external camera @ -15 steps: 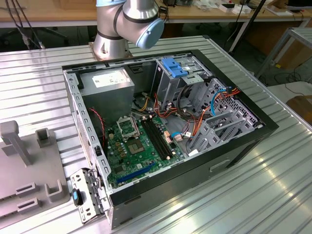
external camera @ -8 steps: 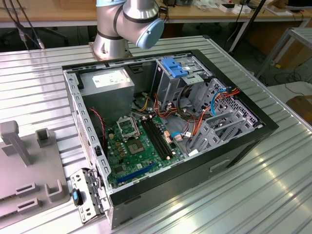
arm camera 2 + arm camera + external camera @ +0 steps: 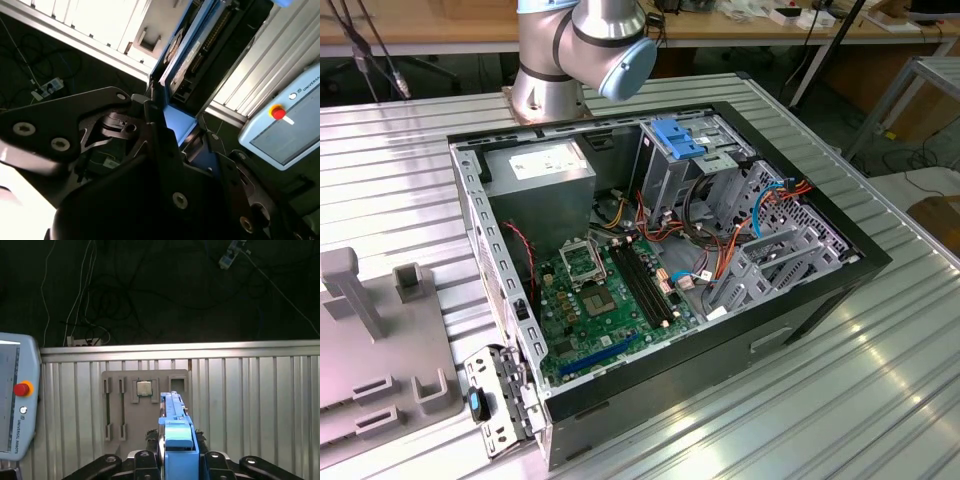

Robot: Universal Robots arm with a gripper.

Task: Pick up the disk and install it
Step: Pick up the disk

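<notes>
- Arm point(image 3: 555, 55): fat silver-grey metal cylinders, smooth and glossy, in the exterior view.
- Cap point(image 3: 625, 62): round, pale blue, at 4 o'clock on the silver joint.
- Base point(image 3: 535, 95): broad silver drum at 7 o'clock from the cap.
- Gripper point(image 3: 177, 447): matt black in both wrist views, built of flat angular links point(image 3: 65, 125).
- Screws point(image 3: 23, 128): round silver heads sunk in the black links, in the second wrist view.
- Pivots point(image 3: 111, 460): round silver bosses in a row along the links, in the first wrist view.

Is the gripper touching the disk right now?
Touching. In the first wrist view the disk sits clamped between the jaws of the gripper.
</notes>
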